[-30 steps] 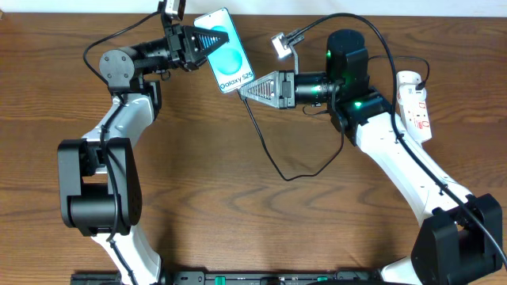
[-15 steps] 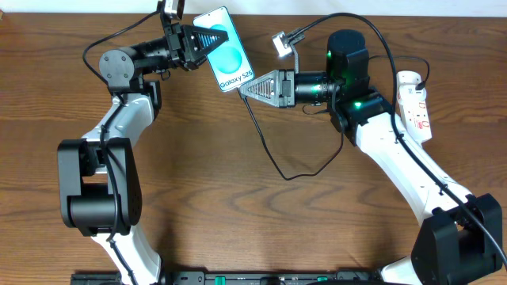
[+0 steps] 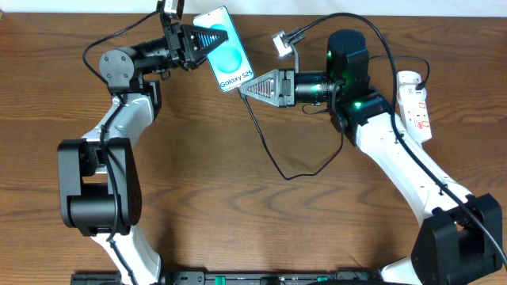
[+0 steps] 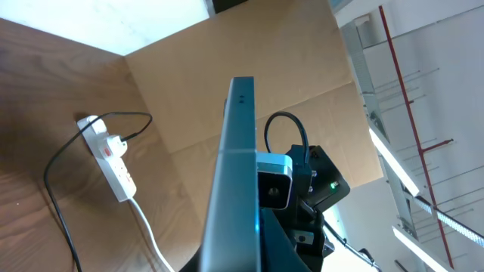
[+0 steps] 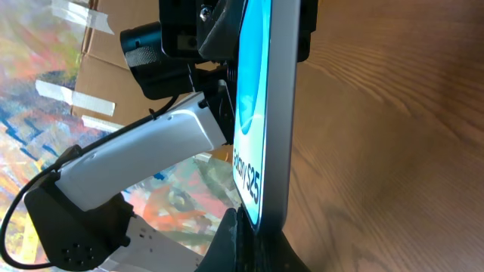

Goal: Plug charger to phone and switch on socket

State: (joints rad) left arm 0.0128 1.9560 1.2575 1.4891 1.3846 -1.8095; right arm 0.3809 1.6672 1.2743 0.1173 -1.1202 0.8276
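The phone (image 3: 226,49) is held up off the table, its cyan screen facing the overhead camera. My left gripper (image 3: 195,43) is shut on the phone's upper left end; the left wrist view shows the phone (image 4: 238,174) edge-on between the fingers. My right gripper (image 3: 246,89) is shut at the phone's lower end, by the "Galaxy S25" strip (image 5: 251,181). The charger's black cable (image 3: 261,134) leaves the right fingertips (image 5: 240,234); its plug tip is hidden between them. The white socket (image 3: 415,107) lies at the far right, also seen in the left wrist view (image 4: 113,155).
The charger cable loops over the wood (image 3: 287,177) in front of the right arm. The socket's thick white cord (image 4: 147,234) runs toward the left wrist camera. Brown cardboard (image 4: 227,53) stands along the table's right edge.
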